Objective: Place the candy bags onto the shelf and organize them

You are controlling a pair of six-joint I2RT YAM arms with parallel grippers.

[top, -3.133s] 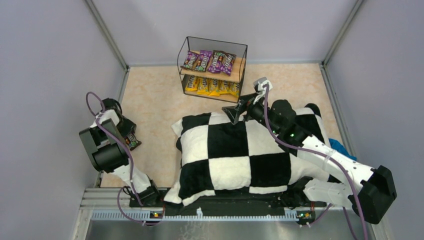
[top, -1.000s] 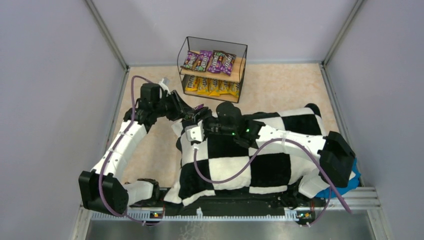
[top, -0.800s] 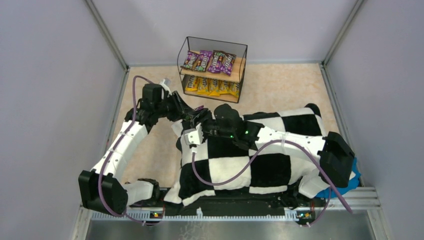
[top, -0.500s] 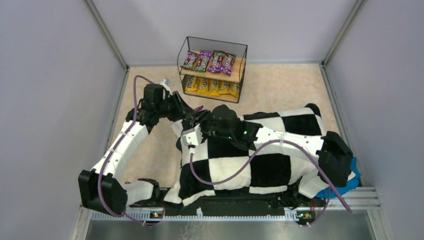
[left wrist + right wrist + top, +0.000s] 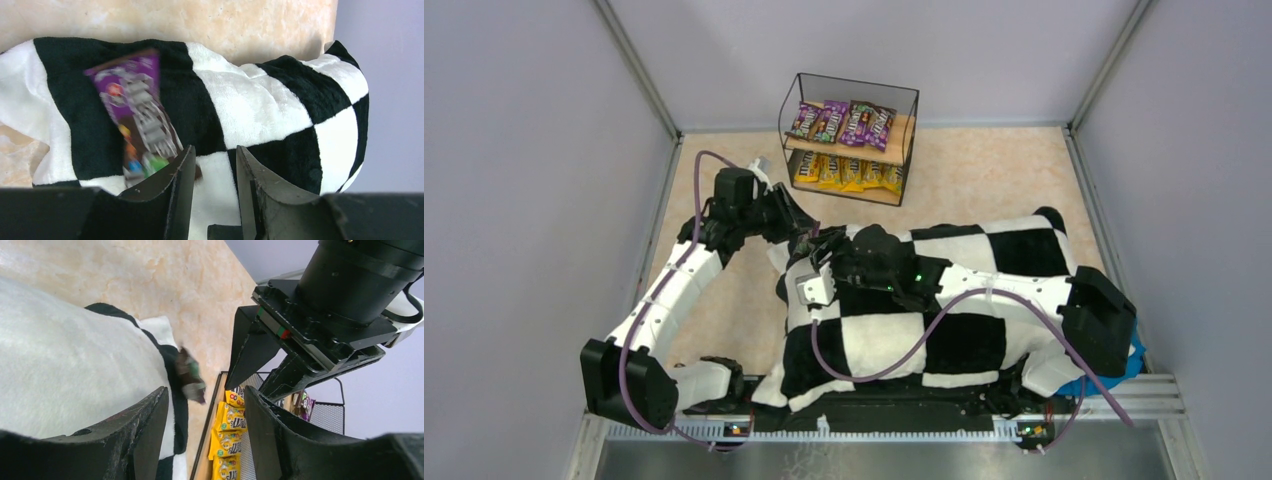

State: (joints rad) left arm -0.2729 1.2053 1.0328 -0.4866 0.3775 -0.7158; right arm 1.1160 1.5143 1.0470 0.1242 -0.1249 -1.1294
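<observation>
A purple candy bag (image 5: 137,117) shows blurred and loose against the checkered cushion's far-left corner, just left of my left gripper (image 5: 215,150). That gripper's jaws stand apart with only cushion between them. The right wrist view catches the same bag (image 5: 190,375) beyond my open right gripper (image 5: 206,392), which holds nothing. Both grippers meet over that corner, the left gripper (image 5: 802,228) facing the right one. The shelf (image 5: 856,80) stands behind, with purple bags (image 5: 839,120) on its top board and yellow bags (image 5: 849,172) on the lower one.
The black-and-white cushion (image 5: 894,340) fills the near middle of the floor, under the right arm. A blue object (image 5: 1132,350) peeks out at its right edge. Grey walls close in on three sides. Marbled floor (image 5: 994,170) lies to the right of the shelf.
Earlier, the left arm swung from the left wall and the right arm from beside the shelf to meet at the cushion's corner. In the last second the right wrist twisted and the bag came loose.
</observation>
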